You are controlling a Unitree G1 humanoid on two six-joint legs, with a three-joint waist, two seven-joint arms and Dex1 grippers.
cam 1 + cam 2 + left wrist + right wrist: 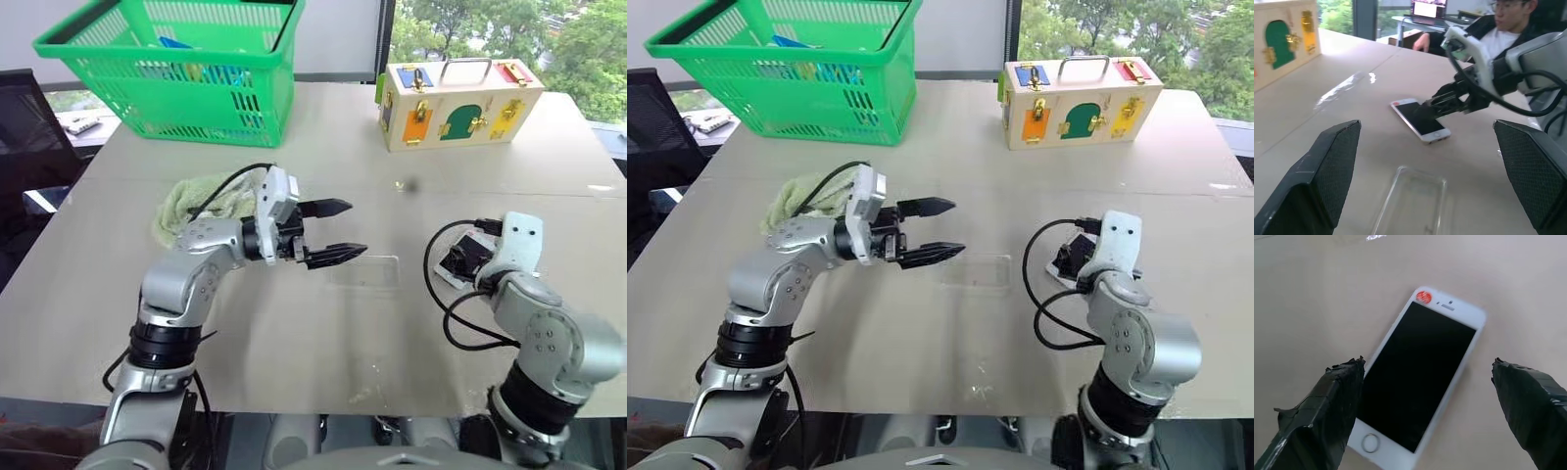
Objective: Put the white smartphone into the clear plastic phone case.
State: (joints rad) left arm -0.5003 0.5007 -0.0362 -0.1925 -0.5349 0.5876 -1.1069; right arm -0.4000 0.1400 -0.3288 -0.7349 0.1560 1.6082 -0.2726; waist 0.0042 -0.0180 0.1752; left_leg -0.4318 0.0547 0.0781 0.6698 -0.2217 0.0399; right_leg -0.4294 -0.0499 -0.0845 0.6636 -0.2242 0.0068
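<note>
Far left at the back of the table point(294, 362) sits a green basket point(176, 69) with a few bits inside. In front of it is a pale green towel point(201, 201), crumpled, with the left arm reaching over its near edge. The left gripper point(328, 233) hovers above the tabletop pointing sideways toward the robot's right, fingers spread wide and nothing between them.

Just past those fingertips, roughly mid-table, lies the clear plastic phone case point(364, 271), flat on the surface and empty (honestly you mostly see the glinting edges).

Further right, the white smartphone point(1422, 379) lies face up on the table, black screen, a small red sticker on one white end, home button at the other. It's well apart from the case. The right gripper point(1432, 106) is angled down right over the phone, fingers spread on either side of it, not gripping.

At the back right stands a wooden latch box point(456, 103) with coloured doors and a handle. A person sits beyond the table in the left wrist view.
</note>
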